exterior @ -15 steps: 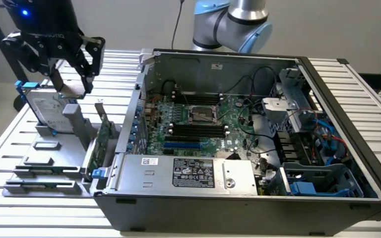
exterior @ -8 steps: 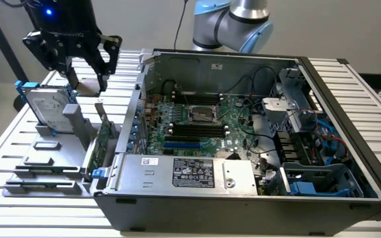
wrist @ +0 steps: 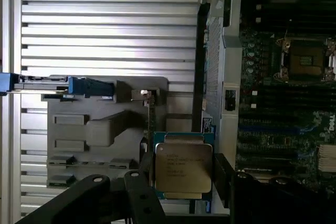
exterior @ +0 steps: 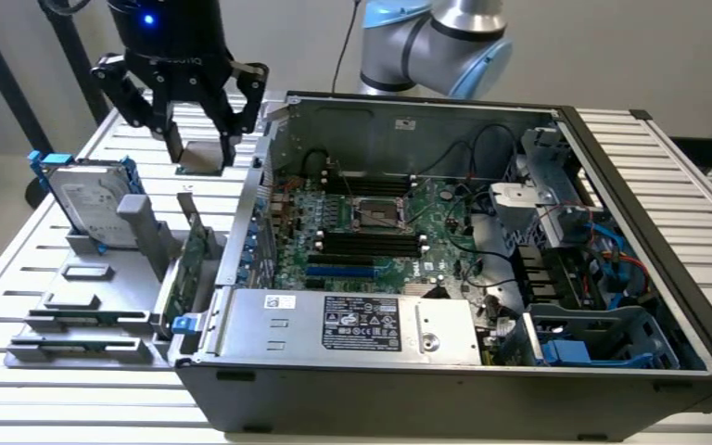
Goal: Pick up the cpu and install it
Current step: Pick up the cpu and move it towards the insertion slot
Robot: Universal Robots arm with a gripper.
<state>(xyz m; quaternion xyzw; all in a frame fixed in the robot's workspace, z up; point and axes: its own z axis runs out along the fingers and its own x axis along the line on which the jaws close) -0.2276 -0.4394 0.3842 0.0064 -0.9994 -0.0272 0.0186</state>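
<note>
My gripper (exterior: 200, 148) gripped the cpu (exterior: 201, 156) by opposite edges, face-up and level, probably to suit the socket (exterior: 378, 215), and held it at the exterior view's upper left, above the tray (exterior: 108, 287) and just outside the case (exterior: 455, 389).

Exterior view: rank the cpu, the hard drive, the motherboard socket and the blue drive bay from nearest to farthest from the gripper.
1. cpu: held by the gripper, between its fingers.
2. hard drive: upright outside the case, exterior view's left.
3. motherboard socket: inside the case, middle of the board.
4. blue drive bay: the case's corner at the exterior view's lower right.
</note>
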